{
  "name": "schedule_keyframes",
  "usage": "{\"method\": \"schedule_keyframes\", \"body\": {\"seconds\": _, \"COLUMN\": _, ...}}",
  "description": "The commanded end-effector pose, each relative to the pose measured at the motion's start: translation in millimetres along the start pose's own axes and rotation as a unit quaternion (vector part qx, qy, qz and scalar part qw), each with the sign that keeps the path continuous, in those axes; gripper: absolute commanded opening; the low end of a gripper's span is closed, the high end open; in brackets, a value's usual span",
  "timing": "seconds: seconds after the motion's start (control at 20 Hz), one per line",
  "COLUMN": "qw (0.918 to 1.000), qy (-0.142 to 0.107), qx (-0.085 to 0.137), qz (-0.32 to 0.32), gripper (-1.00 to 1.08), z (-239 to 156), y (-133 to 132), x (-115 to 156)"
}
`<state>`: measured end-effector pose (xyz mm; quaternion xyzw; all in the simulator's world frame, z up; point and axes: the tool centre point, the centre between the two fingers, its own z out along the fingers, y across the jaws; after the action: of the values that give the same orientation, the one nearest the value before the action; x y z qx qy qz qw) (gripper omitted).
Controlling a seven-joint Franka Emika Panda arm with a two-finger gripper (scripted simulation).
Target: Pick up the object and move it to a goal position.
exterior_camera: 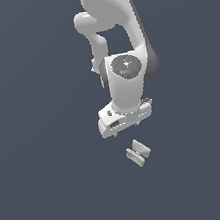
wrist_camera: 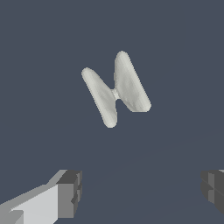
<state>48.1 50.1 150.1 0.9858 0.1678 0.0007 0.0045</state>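
Gripper point(wrist_camera: 140, 192) wide apart, clear of object point(wrist_camera: 116, 89) all round.

The small off-white spool-shaped object point(wrist_camera: 116, 89) looks matt and faintly uneven like chalky plaster, the white robot arm point(exterior_camera: 118, 39) smooth with a soft plastic sheen, the claw's point(wrist_camera: 140, 192) dark grey fingertips point(wrist_camera: 70, 192) dull, and the dark blue-grey surface point(exterior_camera: 36, 144) flat and matt.

So there's just one small off-white matte spool-shaped piece point(exterior_camera: 138, 153) showing up here, made of two flat end plates joined by one narrow middle. One white robot arm point(exterior_camera: 121, 44) is hanging over it, carrying one white gripper point(wrist_camera: 140, 192). That gripper is showing two dark grey fingertips point(wrist_camera: 70, 192) in the wrist view.
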Motion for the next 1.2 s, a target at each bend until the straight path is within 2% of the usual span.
{"method": "schedule_keyframes", "body": {"seconds": 0.0, "qw": 0.9993, "qy": 0.000, "qx": 0.000, "qz": -0.037, "gripper": 1.00, "z": 6, "y": -3, "x": 14}}
{"method": "schedule_keyframes", "body": {"seconds": 0.55, "qw": 0.9847, "qy": 0.000, "qx": 0.003, "qz": -0.174, "gripper": 1.00, "z": 31, "y": -12, "x": 61}}
{"method": "schedule_keyframes", "body": {"seconds": 0.9, "qw": 0.9771, "qy": 0.001, "qx": 0.004, "qz": -0.213, "gripper": 1.00, "z": 40, "y": -14, "x": 73}}
{"method": "schedule_keyframes", "body": {"seconds": 1.15, "qw": 0.9763, "qy": 0.001, "qx": 0.004, "qz": -0.216, "gripper": 1.00, "z": 41, "y": -14, "x": 74}}
